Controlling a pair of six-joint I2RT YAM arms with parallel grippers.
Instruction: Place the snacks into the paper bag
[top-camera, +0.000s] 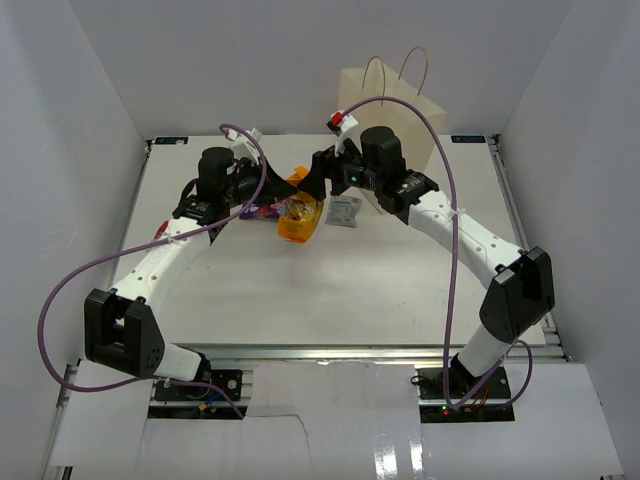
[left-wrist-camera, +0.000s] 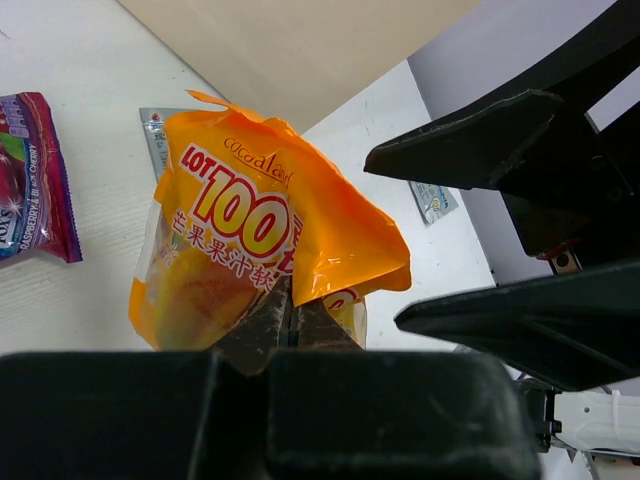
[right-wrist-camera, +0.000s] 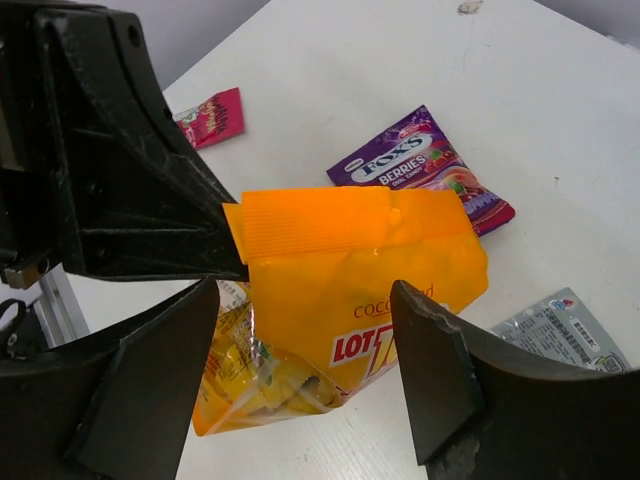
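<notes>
Closest to the lens in the left wrist view, the left gripper (left-wrist-camera: 290, 322) is clamped on the upper part of the orange packet (left-wrist-camera: 250, 220), its two fingers pressed together with the foil pinched between them. In the right wrist view, the right gripper (right-wrist-camera: 300, 370) has its jaws standing wide apart, one on either side of the orange packet; whether either finger touches the foil I cannot tell. Beyond the orange packet in that view the purple packet (right-wrist-camera: 425, 165) lies flat on the table (top-camera: 300, 300), with the small red packet (right-wrist-camera: 212, 115) farther off to the left of it. The silver sachet (right-wrist-camera: 560, 330) lies just right of the orange packet. From the top camera, the paper bag (top-camera: 395, 110) stands upright behind and to the right of the orange packet, at the far edge of the table, handles up.
</notes>
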